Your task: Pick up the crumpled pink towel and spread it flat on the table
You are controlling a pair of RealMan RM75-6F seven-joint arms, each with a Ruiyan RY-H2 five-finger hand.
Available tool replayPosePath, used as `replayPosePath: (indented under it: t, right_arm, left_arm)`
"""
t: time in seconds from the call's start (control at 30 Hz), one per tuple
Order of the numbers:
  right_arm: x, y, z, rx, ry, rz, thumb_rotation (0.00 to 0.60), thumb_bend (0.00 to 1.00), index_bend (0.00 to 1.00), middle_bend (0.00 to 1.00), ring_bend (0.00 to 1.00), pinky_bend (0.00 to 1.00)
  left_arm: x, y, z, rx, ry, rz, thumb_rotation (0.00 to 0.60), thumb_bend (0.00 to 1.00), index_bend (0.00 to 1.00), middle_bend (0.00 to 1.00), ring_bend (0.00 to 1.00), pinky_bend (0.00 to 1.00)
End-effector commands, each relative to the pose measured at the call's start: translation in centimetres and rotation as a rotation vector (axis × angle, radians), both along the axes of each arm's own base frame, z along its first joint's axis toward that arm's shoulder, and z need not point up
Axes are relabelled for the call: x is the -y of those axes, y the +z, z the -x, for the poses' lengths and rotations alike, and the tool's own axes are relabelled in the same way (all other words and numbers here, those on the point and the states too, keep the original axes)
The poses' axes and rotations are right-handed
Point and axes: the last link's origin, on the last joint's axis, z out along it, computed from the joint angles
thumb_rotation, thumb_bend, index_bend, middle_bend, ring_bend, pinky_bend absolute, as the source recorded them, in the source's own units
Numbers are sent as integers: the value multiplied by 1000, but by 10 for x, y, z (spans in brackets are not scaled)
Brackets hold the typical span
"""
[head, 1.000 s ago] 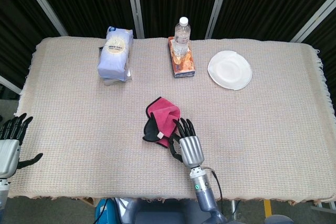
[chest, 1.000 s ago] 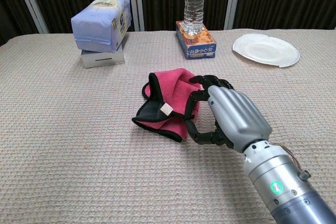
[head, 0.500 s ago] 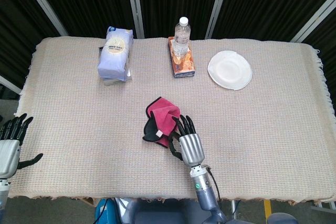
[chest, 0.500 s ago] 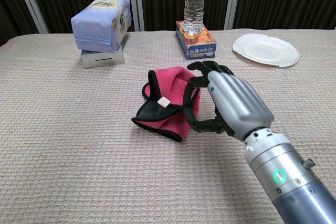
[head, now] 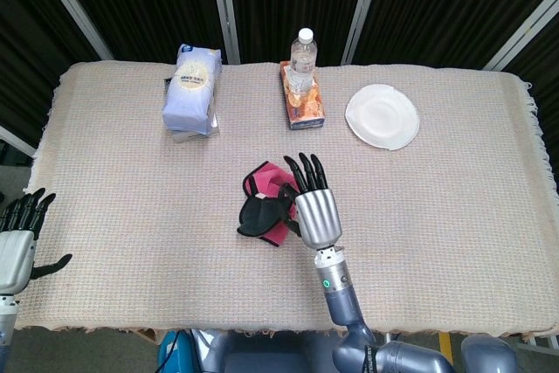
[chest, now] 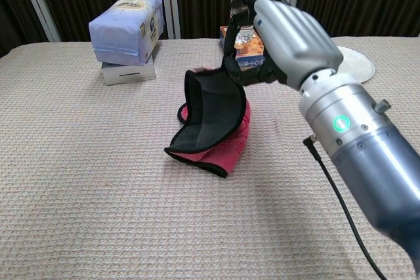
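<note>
The pink towel (head: 260,185) with black trim lies bunched near the middle of the cloth-covered table (head: 131,181). My right hand (head: 313,207) pinches its upper edge and holds that edge raised. In the chest view the towel (chest: 211,113) hangs from my right hand (chest: 285,31) as a curved flap showing its black side, while its lower part still rests on the table. My left hand (head: 17,238) stays at the table's near left corner, fingers spread and holding nothing; the chest view does not show it.
A blue tissue pack (head: 194,89) on a grey box stands at the back left. A water bottle (head: 302,54) stands on an orange box (head: 303,107) at the back centre. A white plate (head: 382,116) lies at the back right.
My right hand has closed on the towel's edge and risen, lifting that edge off the table and unfolding a black flap. The left hand has not moved.
</note>
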Motion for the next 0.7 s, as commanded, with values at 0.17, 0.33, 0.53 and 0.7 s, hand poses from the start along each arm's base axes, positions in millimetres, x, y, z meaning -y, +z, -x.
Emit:
replayPosePath:
  t: [0.17, 0.33, 0.53, 0.7]
  right_arm:
    - [21, 27, -16, -13, 3, 52, 600, 468, 583, 162, 11, 0]
    - [29, 38, -23, -35, 9, 79, 600, 468, 583, 164, 10, 0]
    - [41, 52, -33, -52, 19, 109, 600, 468, 583, 165, 10, 0]
    - [49, 61, -42, -68, 32, 123, 600, 468, 583, 165, 10, 0]
  left_arm:
    - [-5, -3, 0, -7, 10, 2, 600, 28, 0, 0, 0, 0]
    - [-7, -6, 1, -10, 18, 10, 600, 28, 0, 0, 0, 0]
    - [-10, -11, 2, -11, 30, 20, 600, 28, 0, 0, 0, 0]
    - [-19, -15, -5, 22, 24, 19, 600, 28, 0, 0, 0, 0]
